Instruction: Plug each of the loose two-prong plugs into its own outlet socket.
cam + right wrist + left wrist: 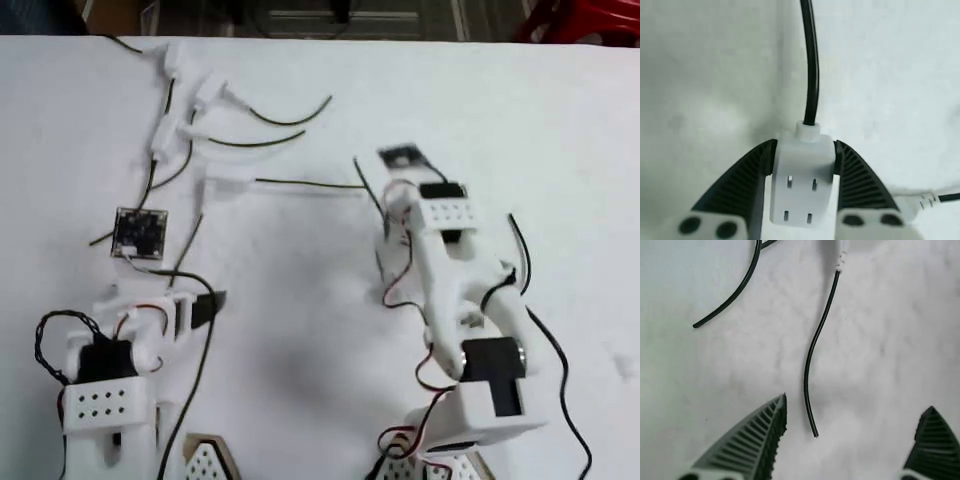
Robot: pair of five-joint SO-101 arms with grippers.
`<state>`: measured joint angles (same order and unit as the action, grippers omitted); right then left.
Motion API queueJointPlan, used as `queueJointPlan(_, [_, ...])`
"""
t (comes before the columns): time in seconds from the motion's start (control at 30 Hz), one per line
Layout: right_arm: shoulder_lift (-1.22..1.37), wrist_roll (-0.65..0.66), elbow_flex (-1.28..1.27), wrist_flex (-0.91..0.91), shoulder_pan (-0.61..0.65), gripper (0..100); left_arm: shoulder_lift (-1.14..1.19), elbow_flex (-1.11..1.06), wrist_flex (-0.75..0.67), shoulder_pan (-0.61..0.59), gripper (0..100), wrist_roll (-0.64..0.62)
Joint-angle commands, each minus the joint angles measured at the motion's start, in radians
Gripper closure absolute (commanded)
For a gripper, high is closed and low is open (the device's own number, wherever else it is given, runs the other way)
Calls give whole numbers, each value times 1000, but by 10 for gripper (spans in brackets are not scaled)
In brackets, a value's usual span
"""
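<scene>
Socket: white block, two pairs of slots facing the wrist camera, clamped in the right gripper, with a ribbed black finger pressed on each side. Jaws are closed down to the block's width, firm hold. Its black lead exits the far end and runs away over the table. Just beside one finger lies a white ridged cable end with a dark lead, not touching the socket. High view: right arm stands right of centre, its gripper end about mid-table. More white connectors on short dark leads are scattered at the far left, well apart from the held socket; can't tell plugs from sockets there. The nearest connector has its lead pointing toward the right arm. A small black board lies near the cluster, on its near side. Left gripper is at the near left, near that board, jaws spread wide, holding nothing. A loose dark lead lies on the table with its free end between the open fingers, touching neither.
</scene>
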<state>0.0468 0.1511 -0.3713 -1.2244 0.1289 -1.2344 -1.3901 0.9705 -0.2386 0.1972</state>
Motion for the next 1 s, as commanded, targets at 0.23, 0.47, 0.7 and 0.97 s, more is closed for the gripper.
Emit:
queueJointPlan(0.23, [196, -585, 391, -65, 202, 943, -19, -12, -64, -7, 608, -34])
queueJointPlan(0.47, [367, -1049, 483, -113, 305, 943, -19, -9, -66, -8, 608, -34])
queueJointPlan(0.7, [487, -1106, 568, -110, 381, 938, -19, -14, -91, -10, 608, -61])
queueJointPlan(0.97, [533, -1013, 583, -156, 341, 685, -19, -14, -87, -8, 608, -61])
